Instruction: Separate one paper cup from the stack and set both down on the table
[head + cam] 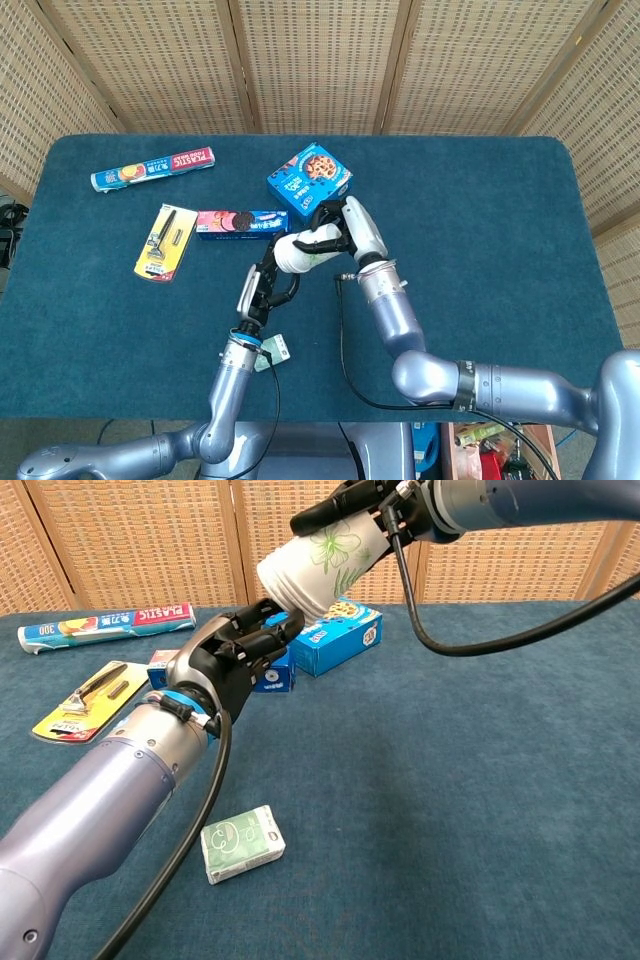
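A white paper cup stack point(298, 255) point(325, 565) with a green flower print hangs tilted above the table, its rims pointing down and left. My right hand point(340, 228) point(370, 500) grips it around the upper part near the base. My left hand point(265, 285) point(235, 655) is raised just below the rims, holding nothing, its fingers curved and apart. Its fingertips point(283, 621) reach up close under the cups' rims; I cannot tell whether they touch it.
Behind the hands lie a blue cookie box point(310, 178) point(340, 635) and a slim blue biscuit box point(235, 222) point(265, 675). At the left are a plastic-wrap roll point(152, 169) and a yellow razor card point(165, 241). A small green-white packet point(243, 843) lies near the front edge.
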You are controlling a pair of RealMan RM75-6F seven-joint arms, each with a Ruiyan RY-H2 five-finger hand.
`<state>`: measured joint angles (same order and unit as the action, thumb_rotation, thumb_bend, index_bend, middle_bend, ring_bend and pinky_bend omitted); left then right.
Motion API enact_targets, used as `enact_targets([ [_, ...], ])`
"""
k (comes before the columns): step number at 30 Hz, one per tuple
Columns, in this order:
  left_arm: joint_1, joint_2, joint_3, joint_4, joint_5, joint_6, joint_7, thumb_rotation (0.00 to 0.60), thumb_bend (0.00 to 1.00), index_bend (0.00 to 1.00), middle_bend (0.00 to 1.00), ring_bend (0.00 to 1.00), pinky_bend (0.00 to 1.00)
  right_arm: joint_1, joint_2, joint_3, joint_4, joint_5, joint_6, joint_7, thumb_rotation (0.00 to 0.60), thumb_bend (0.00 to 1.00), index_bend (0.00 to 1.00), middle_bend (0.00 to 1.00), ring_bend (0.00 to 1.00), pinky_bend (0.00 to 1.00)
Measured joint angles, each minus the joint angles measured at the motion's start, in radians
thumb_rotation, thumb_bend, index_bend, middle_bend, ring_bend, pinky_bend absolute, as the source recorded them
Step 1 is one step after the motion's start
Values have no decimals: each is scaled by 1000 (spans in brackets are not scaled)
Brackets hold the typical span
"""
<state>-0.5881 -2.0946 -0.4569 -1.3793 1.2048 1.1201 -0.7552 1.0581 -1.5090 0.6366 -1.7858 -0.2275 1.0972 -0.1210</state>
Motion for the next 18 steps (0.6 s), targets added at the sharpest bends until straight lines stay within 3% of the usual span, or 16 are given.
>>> enact_targets([
  [18, 1, 7, 7, 0, -8, -7, 1, 600, 553, 538, 0, 0, 0, -11, 6, -7, 1, -7, -10, 12, 600, 277, 769, 678, 547, 803],
])
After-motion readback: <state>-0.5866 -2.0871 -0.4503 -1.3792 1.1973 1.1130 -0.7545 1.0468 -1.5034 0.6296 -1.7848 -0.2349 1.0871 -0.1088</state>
